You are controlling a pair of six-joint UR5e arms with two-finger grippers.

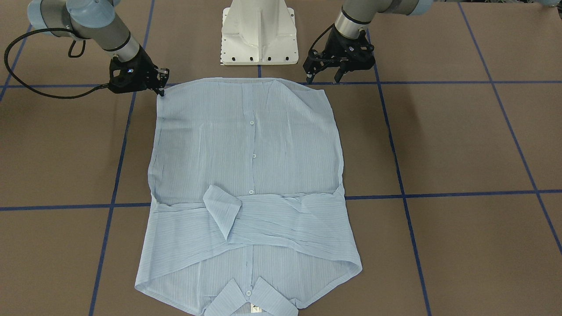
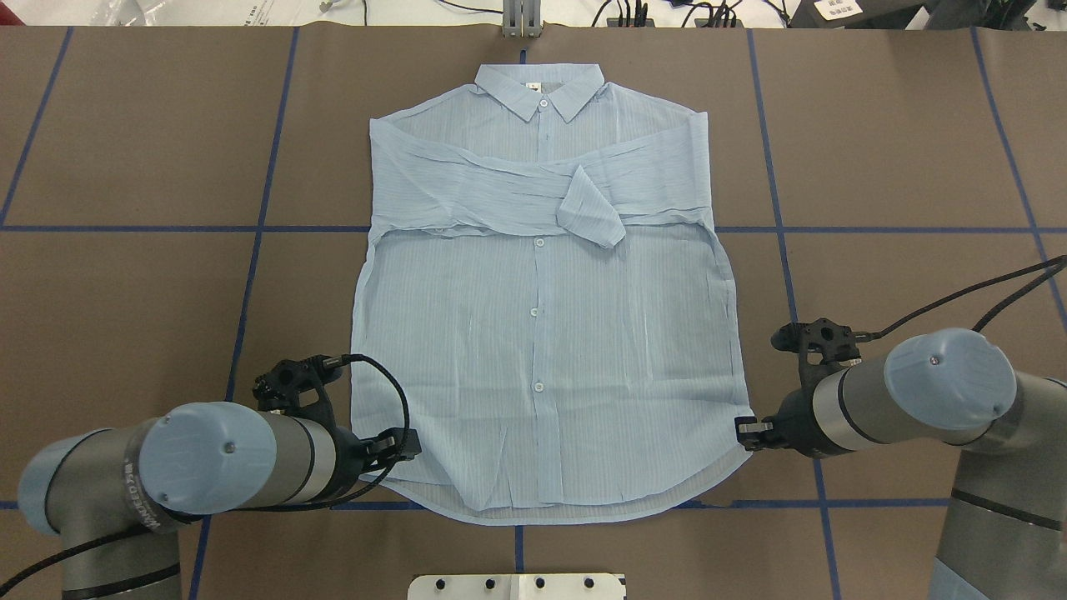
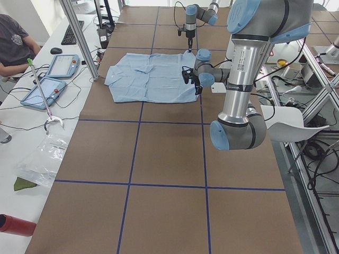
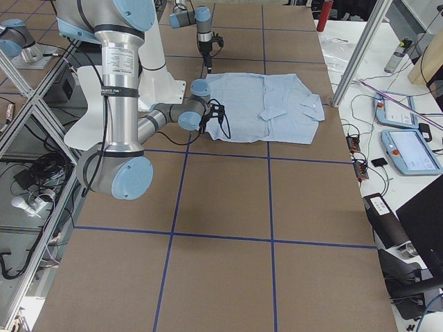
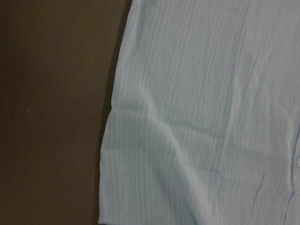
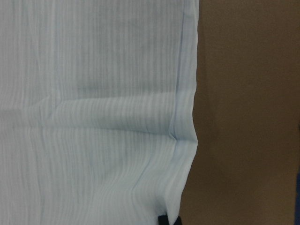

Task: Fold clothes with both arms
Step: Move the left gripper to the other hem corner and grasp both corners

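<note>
The light-blue pinstriped shirt (image 1: 250,153) lies flat and buttoned on the brown table, collar (image 2: 540,87) at the far side, both sleeves folded across the chest (image 2: 533,187). My left gripper (image 1: 324,80) hovers open just outside the hem corner on my left (image 2: 398,443), touching no cloth; its wrist view shows only the shirt's side edge (image 5: 112,122). My right gripper (image 1: 161,87) sits low at the opposite hem corner (image 2: 744,431), shut on the shirt's edge. A dark fingertip (image 6: 162,219) meets the cloth edge in the right wrist view.
The white pedestal (image 1: 259,35) stands just behind the hem. Blue tape lines (image 2: 250,250) grid the brown table. A side bench holds tablets (image 3: 63,66), cables and a seated person (image 3: 13,42). Bare table surrounds the shirt on both sides.
</note>
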